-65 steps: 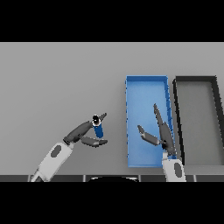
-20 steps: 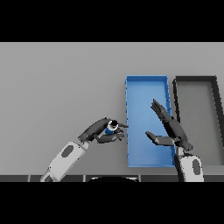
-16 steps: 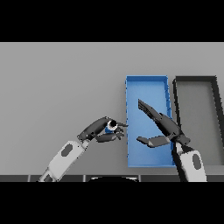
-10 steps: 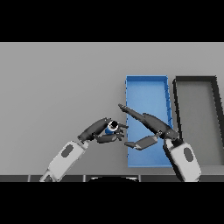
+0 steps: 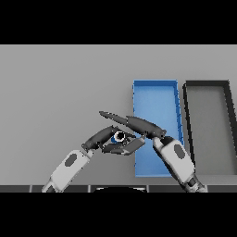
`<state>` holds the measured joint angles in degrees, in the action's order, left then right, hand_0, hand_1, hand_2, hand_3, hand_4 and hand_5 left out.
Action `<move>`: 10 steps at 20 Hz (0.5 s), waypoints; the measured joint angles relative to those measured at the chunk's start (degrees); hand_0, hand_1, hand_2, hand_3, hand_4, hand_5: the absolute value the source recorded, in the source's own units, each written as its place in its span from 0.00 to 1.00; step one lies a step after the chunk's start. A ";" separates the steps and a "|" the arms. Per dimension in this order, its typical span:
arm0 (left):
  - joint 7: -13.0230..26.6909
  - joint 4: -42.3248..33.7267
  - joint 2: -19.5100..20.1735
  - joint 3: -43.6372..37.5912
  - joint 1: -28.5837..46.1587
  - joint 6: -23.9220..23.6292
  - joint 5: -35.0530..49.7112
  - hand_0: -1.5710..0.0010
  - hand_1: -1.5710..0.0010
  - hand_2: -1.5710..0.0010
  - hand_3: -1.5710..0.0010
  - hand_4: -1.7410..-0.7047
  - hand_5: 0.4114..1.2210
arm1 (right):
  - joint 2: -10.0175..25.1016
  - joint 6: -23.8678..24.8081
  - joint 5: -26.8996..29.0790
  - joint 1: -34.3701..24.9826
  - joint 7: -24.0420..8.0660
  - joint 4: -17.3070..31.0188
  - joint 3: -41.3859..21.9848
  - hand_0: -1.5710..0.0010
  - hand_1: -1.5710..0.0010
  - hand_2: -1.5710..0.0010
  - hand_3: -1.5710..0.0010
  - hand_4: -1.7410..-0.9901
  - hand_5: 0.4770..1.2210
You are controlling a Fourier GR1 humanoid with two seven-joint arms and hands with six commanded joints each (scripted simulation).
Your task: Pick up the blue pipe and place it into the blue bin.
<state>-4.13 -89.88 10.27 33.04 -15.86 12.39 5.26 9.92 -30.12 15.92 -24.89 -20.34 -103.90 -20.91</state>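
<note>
Gripping the blue pipe [image 5: 119, 136], the left hand [image 5: 102, 139] meets the outstretched right hand [image 5: 139, 126].

Right hand [image 5: 139, 126] between blue pipe [image 5: 119, 136] and blue bin [image 5: 156, 99].

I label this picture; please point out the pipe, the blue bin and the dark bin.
pipe [image 5: 119, 136], head view, its round end.
blue bin [image 5: 157, 104], head view, bare floor.
dark bin [image 5: 210, 125], head view, bare floor.
</note>
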 measured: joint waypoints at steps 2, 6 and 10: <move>0.92 0.60 -0.18 -0.80 -0.24 1.02 1.76 0.11 0.16 0.16 0.18 0.00 1.00 | -1.24 -0.49 0.53 -2.60 -0.70 1.70 -0.27 0.88 0.86 0.85 0.90 0.59 0.04; 8.34 -0.11 2.86 0.79 -1.88 2.28 -2.89 0.51 0.55 0.56 0.63 0.20 1.00 | -1.92 -3.02 0.86 -5.33 -0.89 4.00 -0.85 0.43 0.44 0.42 0.51 0.34 0.10; 4.37 -0.53 0.01 -0.52 -0.28 0.53 -1.90 0.21 0.23 0.29 0.26 0.08 1.00 | -4.08 -3.74 5.23 -5.60 -2.81 6.11 -1.96 0.18 0.18 0.17 0.25 0.33 0.47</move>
<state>0.24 -90.41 10.28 32.52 -16.14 12.92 3.36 5.83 -33.86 21.15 -30.49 -23.16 -97.79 -22.87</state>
